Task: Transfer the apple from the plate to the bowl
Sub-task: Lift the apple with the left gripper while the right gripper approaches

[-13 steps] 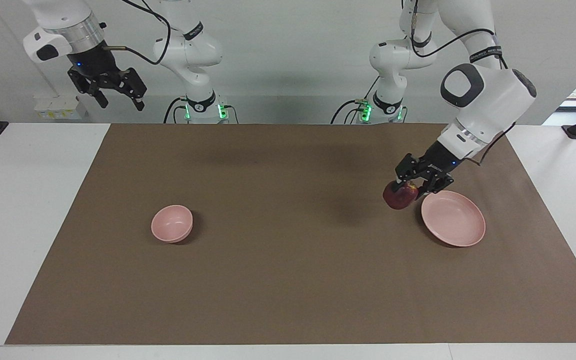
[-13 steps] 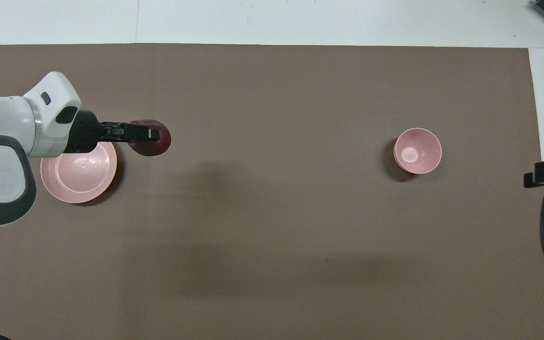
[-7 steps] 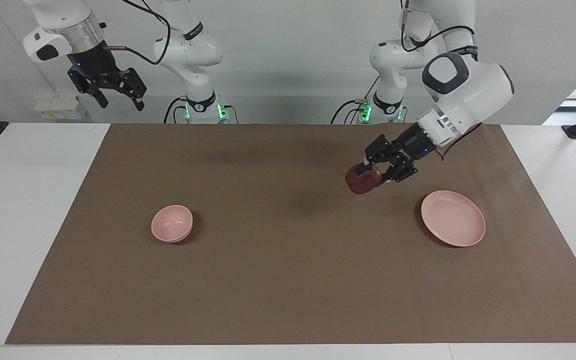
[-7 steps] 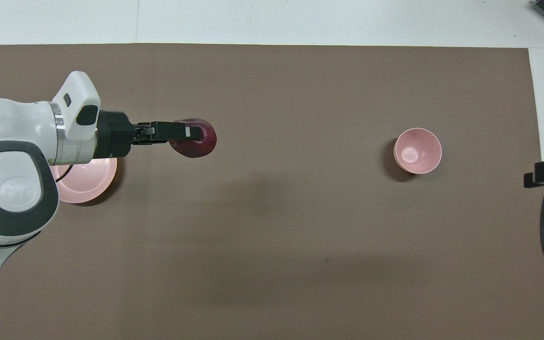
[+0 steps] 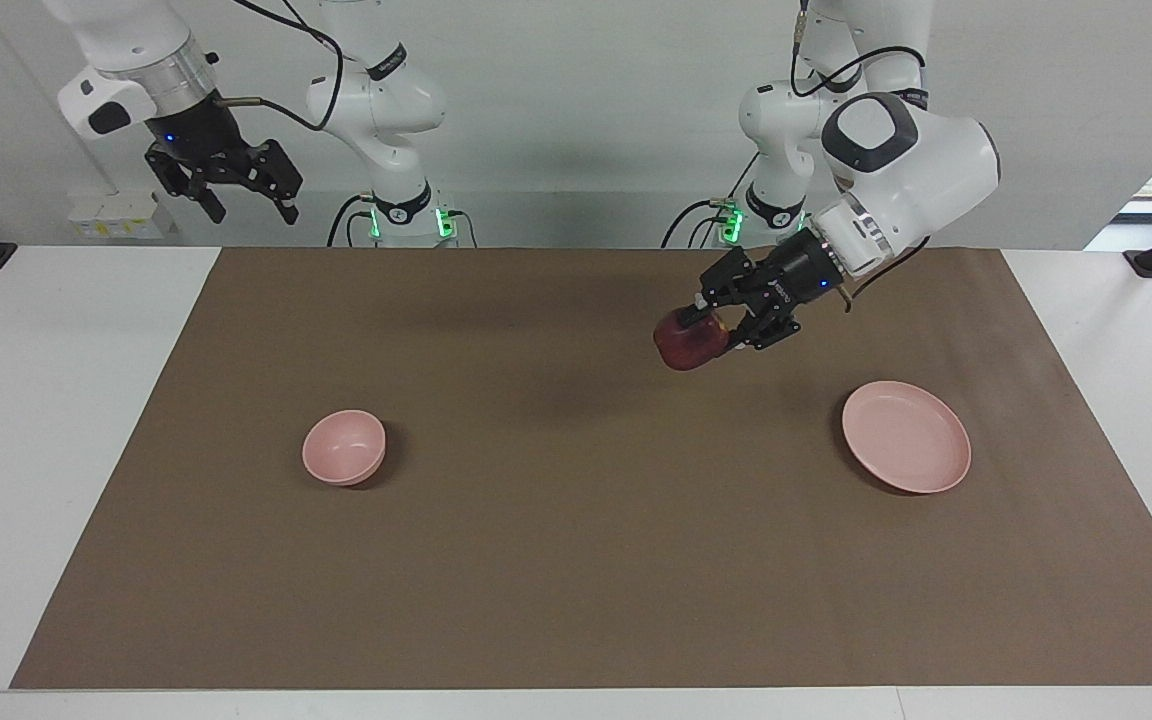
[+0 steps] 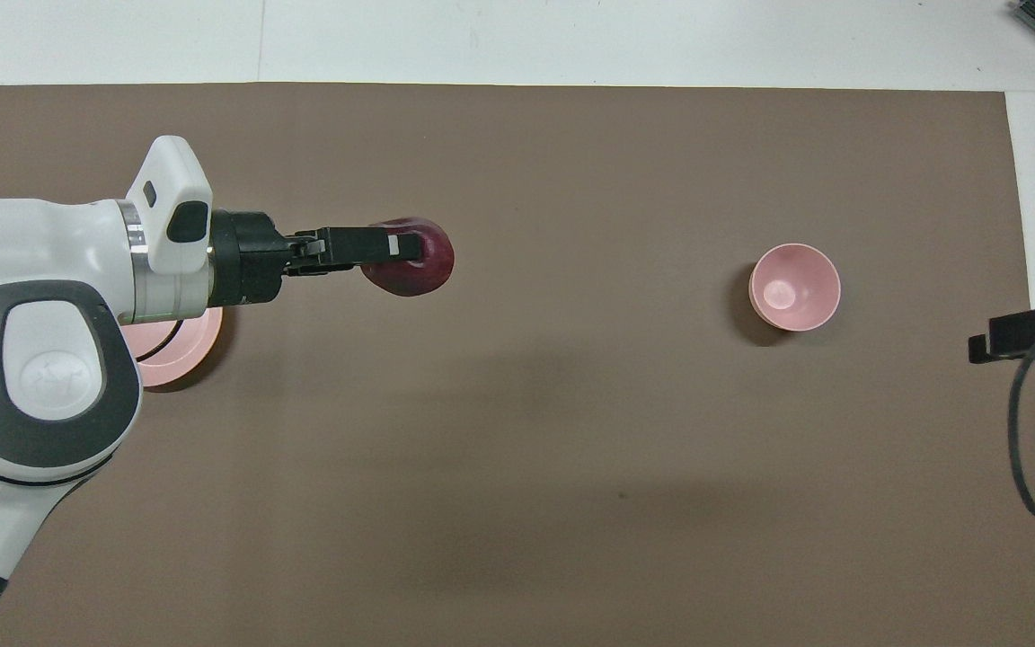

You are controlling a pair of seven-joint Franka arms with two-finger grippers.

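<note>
My left gripper (image 5: 714,322) (image 6: 396,246) is shut on the dark red apple (image 5: 688,345) (image 6: 414,268) and holds it in the air over the bare mat, between the plate and the bowl. The pale pink plate (image 5: 906,436) lies empty toward the left arm's end; in the overhead view (image 6: 178,352) my left arm covers most of it. The small pink bowl (image 5: 343,447) (image 6: 794,287) stands empty toward the right arm's end. My right gripper (image 5: 236,182) is open and raised at the right arm's end; only its edge (image 6: 1021,331) shows in the overhead view.
A brown mat (image 5: 576,560) (image 6: 571,467) covers the white table (image 5: 56,400). A black cable (image 6: 1025,449) hangs at the right arm's end in the overhead view.
My left gripper has carried the apple from beside the plate up and toward the middle of the table. The right gripper has shifted slightly toward the table.
</note>
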